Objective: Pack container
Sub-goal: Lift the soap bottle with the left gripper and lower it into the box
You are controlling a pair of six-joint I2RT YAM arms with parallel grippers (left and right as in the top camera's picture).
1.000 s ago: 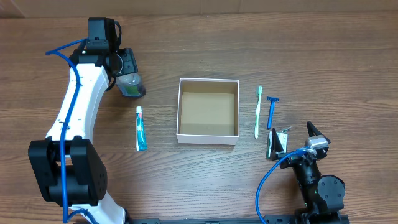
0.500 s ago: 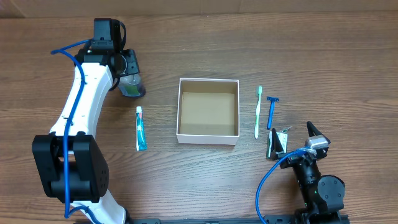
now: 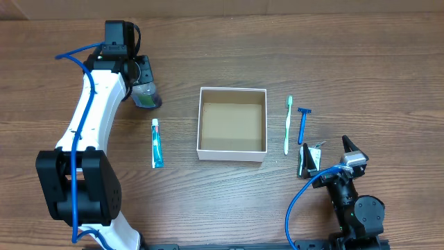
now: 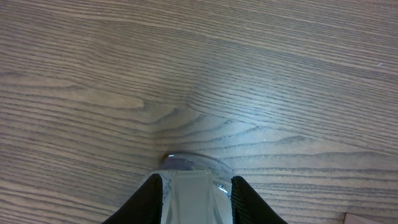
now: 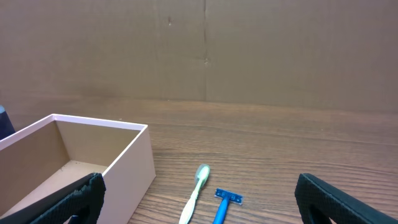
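Note:
The container [image 3: 232, 152], a square white cardboard box with a brown inside, stands empty at the table's middle; it also shows in the right wrist view [image 5: 127, 158]. My left gripper [image 3: 143, 89] is at the far left, shut on a small clear bottle with green liquid [image 3: 146, 97]; the left wrist view shows the bottle [image 4: 196, 190] between my two fingers [image 4: 196, 202]. A toothpaste tube [image 3: 157, 142] lies left of the box. A green toothbrush [image 3: 288, 124] and a blue razor [image 3: 302, 123] lie right of it. My right gripper [image 3: 330, 158] is open and empty near the front right.
A brown cardboard wall [image 5: 205, 50] stands behind the table. The right arm's base [image 3: 357, 212] sits at the front right edge. The left arm [image 3: 87, 139] stretches along the left side.
The left arm shifted slightly right and forward a second ago, staying at the bottle; since half a second ago nothing has moved. The right arm is still.

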